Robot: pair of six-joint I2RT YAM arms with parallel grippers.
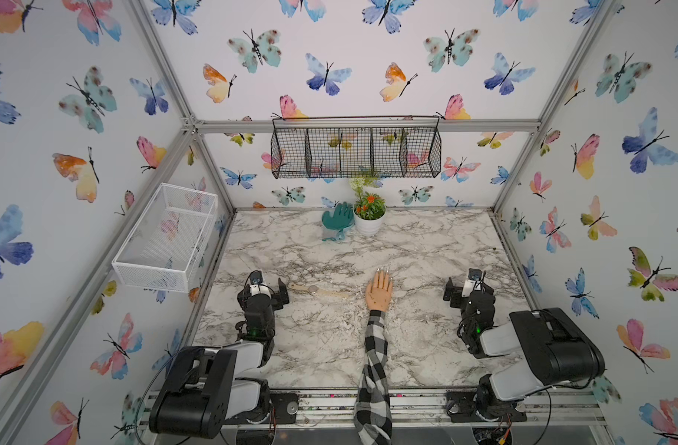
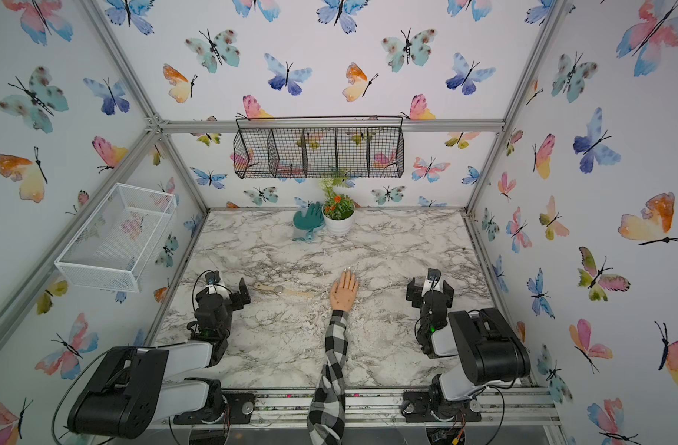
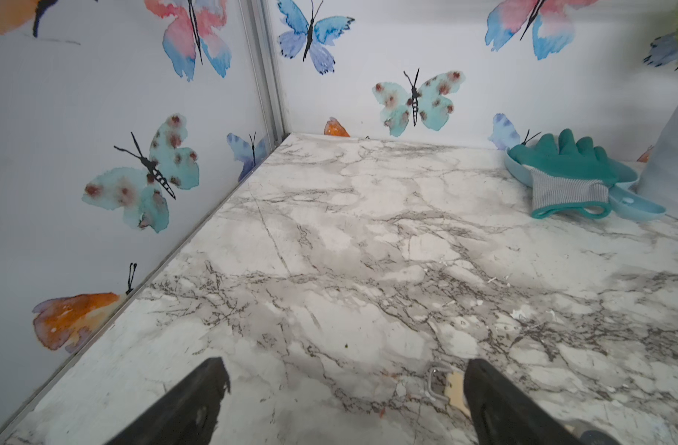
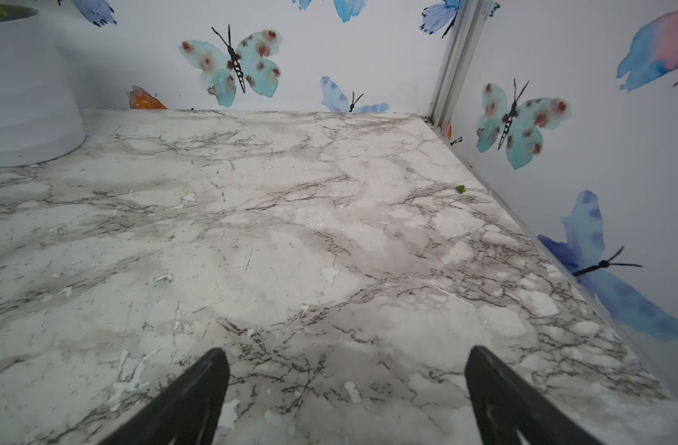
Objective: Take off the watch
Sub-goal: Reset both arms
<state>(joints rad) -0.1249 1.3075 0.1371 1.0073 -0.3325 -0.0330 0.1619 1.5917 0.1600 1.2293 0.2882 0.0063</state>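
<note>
Left hand [image 3: 347, 364] over marble tabletop [image 1: 329, 339], butterfly-papered walls [image 3: 98, 96] around.

Watch [image 1: 313, 289] — round silvery case, beige strap — lying flat, outstretched.

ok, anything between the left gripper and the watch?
Nothing visible. The watch lies flat on the marble table, off the mannequin hand, with its strap end right beside the open left gripper.

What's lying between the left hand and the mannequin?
The watch, flat on the table, strap stretched from beside the open left hand toward the mannequin; both top views show it.
</note>
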